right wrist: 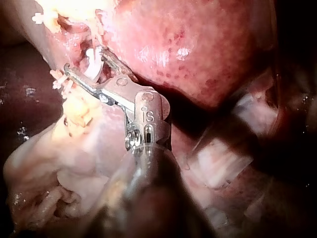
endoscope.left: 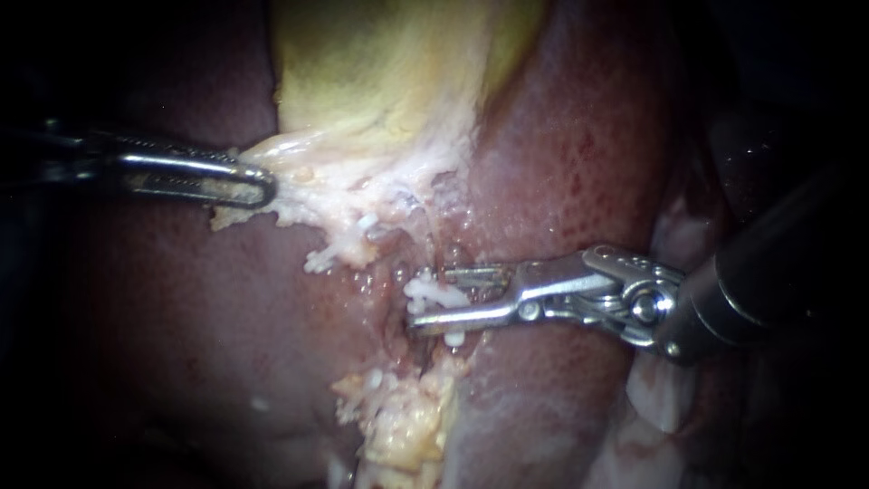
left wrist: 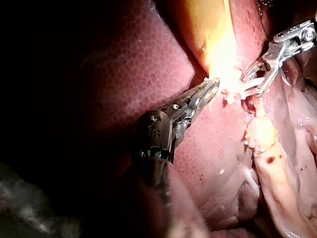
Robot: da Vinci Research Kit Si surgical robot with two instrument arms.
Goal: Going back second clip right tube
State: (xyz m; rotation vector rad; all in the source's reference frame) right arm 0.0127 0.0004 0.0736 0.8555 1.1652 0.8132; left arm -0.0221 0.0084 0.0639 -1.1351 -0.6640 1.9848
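My left instrument [endoscope.left: 258,186] comes in from the left with its tool clamped on the pale tissue [endoscope.left: 317,181] hanging off the bottom of the gallbladder [endoscope.left: 380,63], liver [endoscope.left: 181,299] underneath. Further right, the white clip [endoscope.left: 422,290] sits down in the groove, just above a yellowish fatty lump [endoscope.left: 407,417]. My right instrument [endoscope.left: 429,295] has its tool apart, one jaw on either side of that clip, not squeezing it.
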